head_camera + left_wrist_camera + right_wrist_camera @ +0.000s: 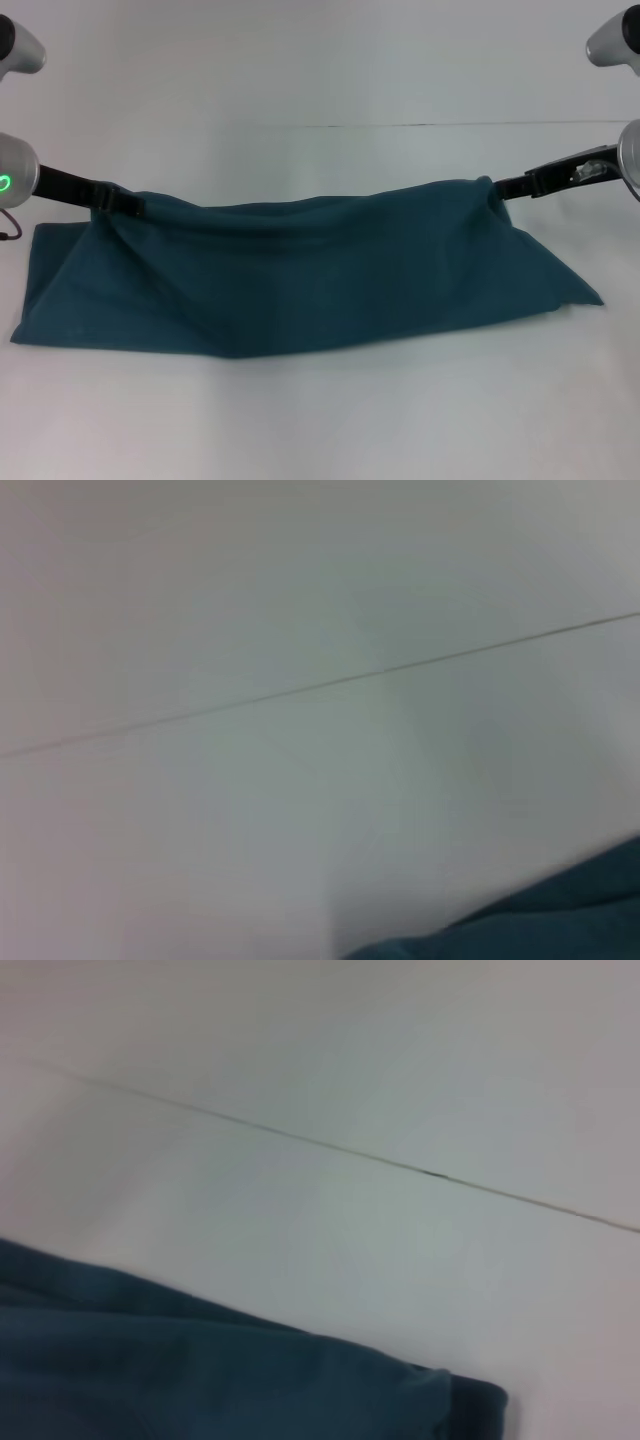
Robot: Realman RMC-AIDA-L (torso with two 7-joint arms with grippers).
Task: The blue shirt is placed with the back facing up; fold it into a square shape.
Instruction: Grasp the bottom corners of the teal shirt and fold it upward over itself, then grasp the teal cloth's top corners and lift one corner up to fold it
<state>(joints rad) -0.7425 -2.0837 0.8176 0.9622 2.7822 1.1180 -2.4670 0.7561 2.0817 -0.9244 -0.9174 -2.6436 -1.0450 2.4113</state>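
The blue shirt lies across the middle of the white surface as a long band, its near edge flat and its far edge raised at both ends. The left end effector opens and lets go of the far left corner of the cloth; the right end effector lets go of the far right corner the same way. The fabric sags between them. In both wrist views only an edge of the shirt shows against the surface, crossed by a thin seam line.
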